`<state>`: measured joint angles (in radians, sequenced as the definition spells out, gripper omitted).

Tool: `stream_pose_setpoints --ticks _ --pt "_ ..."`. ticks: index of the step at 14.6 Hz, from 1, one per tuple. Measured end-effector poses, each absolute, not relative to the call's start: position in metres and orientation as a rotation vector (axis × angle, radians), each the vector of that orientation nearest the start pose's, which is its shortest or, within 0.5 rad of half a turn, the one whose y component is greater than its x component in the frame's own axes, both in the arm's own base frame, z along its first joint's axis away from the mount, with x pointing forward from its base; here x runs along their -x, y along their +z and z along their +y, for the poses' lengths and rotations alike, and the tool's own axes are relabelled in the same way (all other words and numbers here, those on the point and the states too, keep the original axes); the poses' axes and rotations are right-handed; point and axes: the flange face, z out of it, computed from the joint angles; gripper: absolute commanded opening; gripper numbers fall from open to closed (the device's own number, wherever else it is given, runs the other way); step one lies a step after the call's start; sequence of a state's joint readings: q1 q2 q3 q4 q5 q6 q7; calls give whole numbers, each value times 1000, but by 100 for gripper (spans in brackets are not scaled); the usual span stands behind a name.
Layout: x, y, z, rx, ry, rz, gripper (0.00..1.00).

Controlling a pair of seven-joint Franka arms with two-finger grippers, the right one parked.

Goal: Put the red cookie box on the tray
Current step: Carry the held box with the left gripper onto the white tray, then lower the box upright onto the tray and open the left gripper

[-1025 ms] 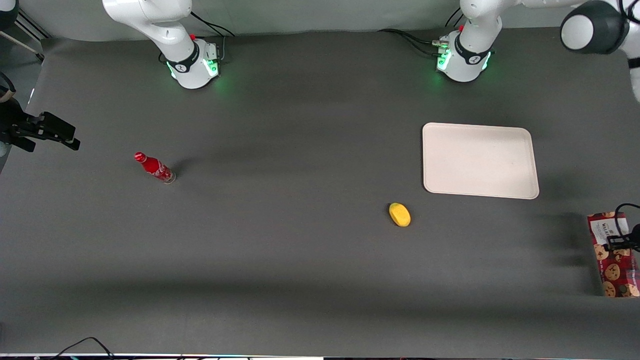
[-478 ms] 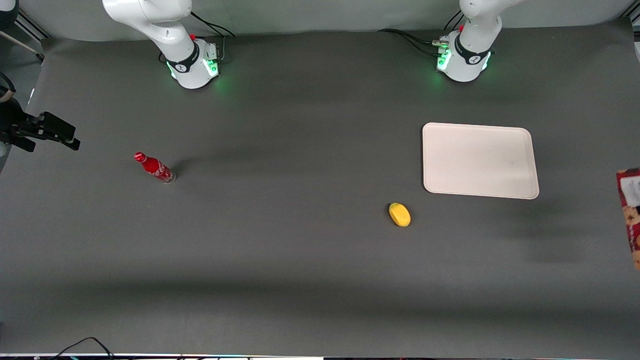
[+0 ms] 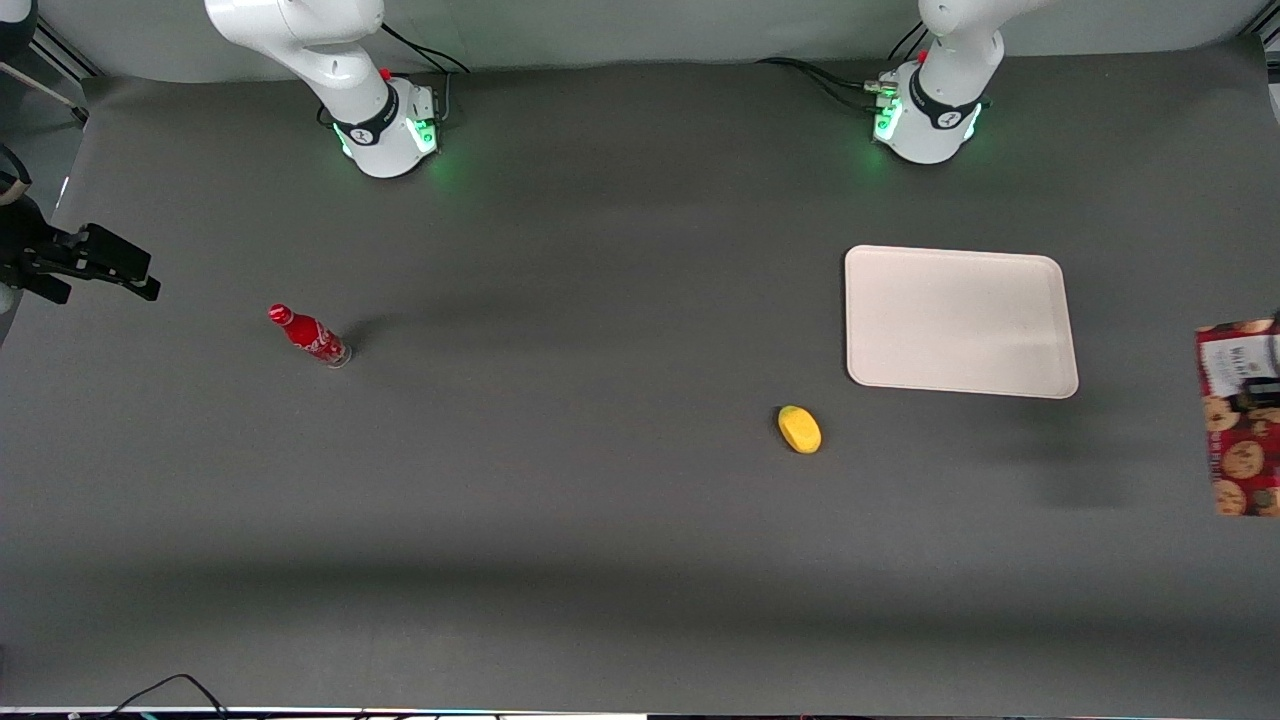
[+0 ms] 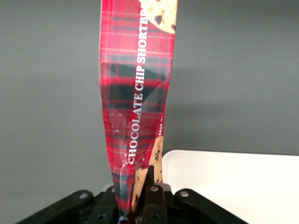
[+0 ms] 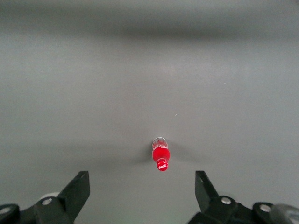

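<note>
My left gripper [image 4: 140, 198] is shut on the red cookie box [image 4: 136, 93], a long dark-red tartan carton printed with cookies. It holds the box in the air, above the table. In the front view the box [image 3: 1238, 440] shows at the working arm's end of the table, beside the tray and a short way from it, with its white label end farther from the front camera. The tray [image 3: 960, 320] is pale cream, flat and bare. One corner of the tray [image 4: 233, 182] shows under the gripper in the left wrist view.
A yellow oval object [image 3: 799, 428] lies on the table nearer the front camera than the tray. A small red bottle [image 3: 310, 335] lies toward the parked arm's end and also shows in the right wrist view [image 5: 160, 156]. A black clamp [image 3: 80, 262] juts in there.
The cookie box has been lifted off the table. It has moved farther from the front camera, level with the tray, and in the last half second slightly toward it.
</note>
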<state>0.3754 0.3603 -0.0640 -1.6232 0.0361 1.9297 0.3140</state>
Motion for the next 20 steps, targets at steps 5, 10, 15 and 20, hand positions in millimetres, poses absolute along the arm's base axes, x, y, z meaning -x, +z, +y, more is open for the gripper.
stream_pose_setpoints --ticks 5,10,15,20 --pt "-537 354 174 3140 132 44 0" --pt "-450 288 153 3123 39 28 0" --pt "-412 249 147 3121 0 3 0" --pt "-400 238 144 3119 -16 -5 0"
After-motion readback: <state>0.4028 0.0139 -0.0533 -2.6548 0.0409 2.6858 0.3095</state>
